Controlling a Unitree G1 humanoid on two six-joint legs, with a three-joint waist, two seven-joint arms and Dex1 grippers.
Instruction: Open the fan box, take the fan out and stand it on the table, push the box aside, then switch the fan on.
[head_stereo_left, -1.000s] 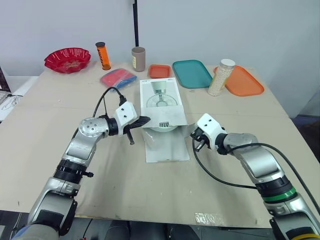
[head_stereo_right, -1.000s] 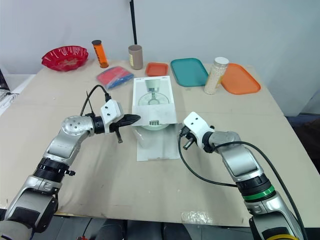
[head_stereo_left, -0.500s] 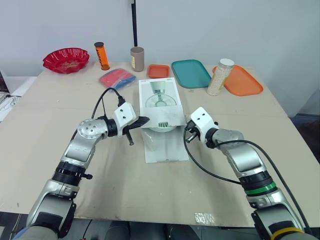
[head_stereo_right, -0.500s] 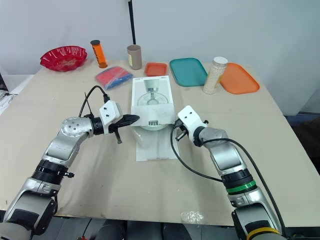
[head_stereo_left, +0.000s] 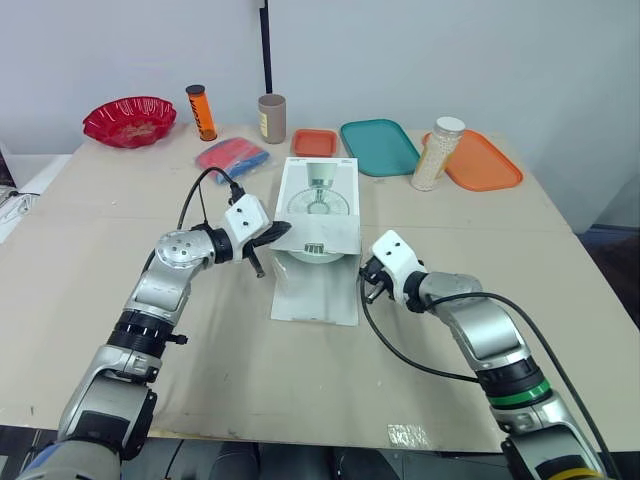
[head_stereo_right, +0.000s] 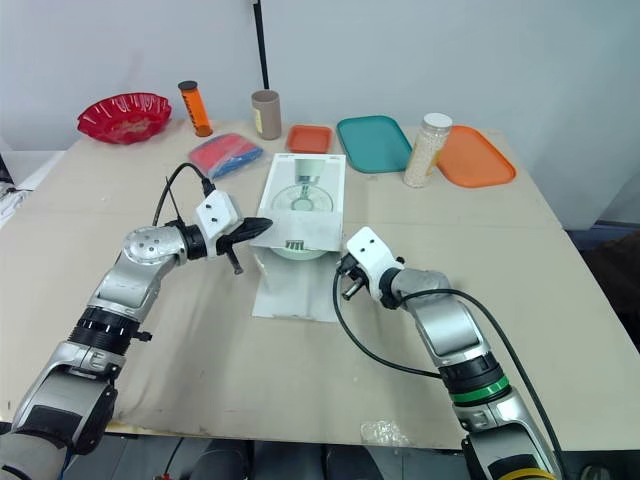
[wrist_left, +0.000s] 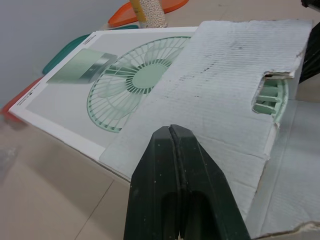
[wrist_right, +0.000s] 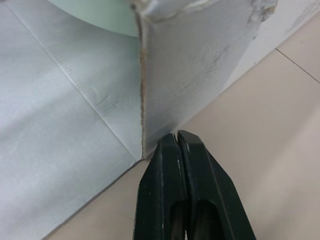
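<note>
Two pairs of fingers are pressed shut with nothing between them. Our left fingers (wrist_left: 159, 165) point at the edge of the folded-back flap (wrist_left: 220, 65), at 9 o'clock of the fan box (head_stereo_left: 320, 195). Our right fingers (wrist_right: 161, 175) sit just beside its wall corner at 4 o'clock. We judge that they flank the mouth to spread it and steady the box. The pale green fan (head_stereo_left: 320, 257) lies inside. A lower flap (head_stereo_left: 315, 297) is spread on the surface (head_stereo_left: 220, 360) toward 6 o'clock.
</note>
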